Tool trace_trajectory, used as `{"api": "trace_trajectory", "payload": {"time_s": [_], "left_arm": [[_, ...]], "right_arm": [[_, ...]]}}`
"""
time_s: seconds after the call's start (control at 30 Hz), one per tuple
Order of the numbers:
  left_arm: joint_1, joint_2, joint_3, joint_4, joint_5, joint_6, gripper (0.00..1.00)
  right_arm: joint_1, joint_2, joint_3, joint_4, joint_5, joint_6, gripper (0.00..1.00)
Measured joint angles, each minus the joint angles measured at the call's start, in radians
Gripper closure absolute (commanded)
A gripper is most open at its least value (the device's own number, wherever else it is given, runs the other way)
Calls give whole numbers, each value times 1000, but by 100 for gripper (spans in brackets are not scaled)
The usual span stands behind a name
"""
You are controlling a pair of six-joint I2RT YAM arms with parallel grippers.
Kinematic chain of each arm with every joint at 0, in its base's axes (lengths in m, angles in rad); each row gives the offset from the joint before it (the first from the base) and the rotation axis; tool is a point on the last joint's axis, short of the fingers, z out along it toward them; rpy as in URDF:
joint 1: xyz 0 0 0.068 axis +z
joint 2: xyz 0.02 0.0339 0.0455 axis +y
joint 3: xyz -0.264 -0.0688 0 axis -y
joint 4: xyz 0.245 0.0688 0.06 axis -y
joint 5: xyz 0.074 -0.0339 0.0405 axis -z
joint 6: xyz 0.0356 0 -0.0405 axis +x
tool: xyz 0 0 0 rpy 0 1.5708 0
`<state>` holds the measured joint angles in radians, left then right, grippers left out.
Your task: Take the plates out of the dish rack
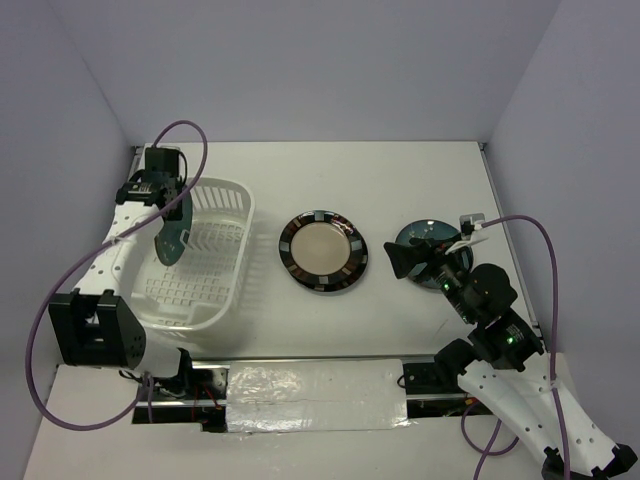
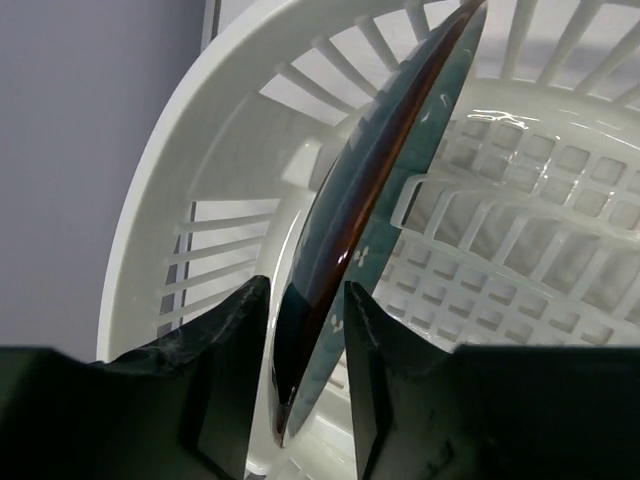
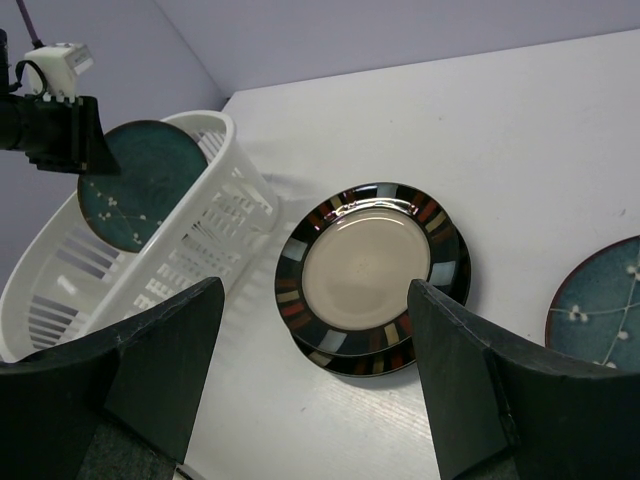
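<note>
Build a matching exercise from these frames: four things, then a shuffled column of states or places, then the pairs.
Things
1. rack-side teal plate
2. beige-centred plate
3. right-side teal plate
4. right gripper

States or places
A. open, holding nothing
B. flat on the table, mid-table, fully visible from above
C. on edge in the dish rack, between the left gripper's closing fingers
D. flat on the table, partly hidden by the right gripper in the top view

Pairs: 1-C, 2-B, 3-D, 4-A
</note>
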<state>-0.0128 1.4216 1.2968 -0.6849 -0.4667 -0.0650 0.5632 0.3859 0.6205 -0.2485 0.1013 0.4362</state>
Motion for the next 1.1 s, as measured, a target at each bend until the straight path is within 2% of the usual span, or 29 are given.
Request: {"api": "trace_trajectory", "payload": {"time_s": [0.1,0.23,0.57,0.9,1.1], "left_arm": [[6,16,-1,14,-13,17,68],[7,30,0,5,-53,68,100],[8,61,52,-19,-68,70,100],[8,21,73,32,-35,245,100],[8,15,148,34,-1,275,100]], "right_arm": [[0,0,0,0,0,0,19],[0,0,0,0,0,0,19],[0,0,0,0,0,0,19],[0,1,0,0,0,0,19],[0,5,0,1,-1,0,19]]}}
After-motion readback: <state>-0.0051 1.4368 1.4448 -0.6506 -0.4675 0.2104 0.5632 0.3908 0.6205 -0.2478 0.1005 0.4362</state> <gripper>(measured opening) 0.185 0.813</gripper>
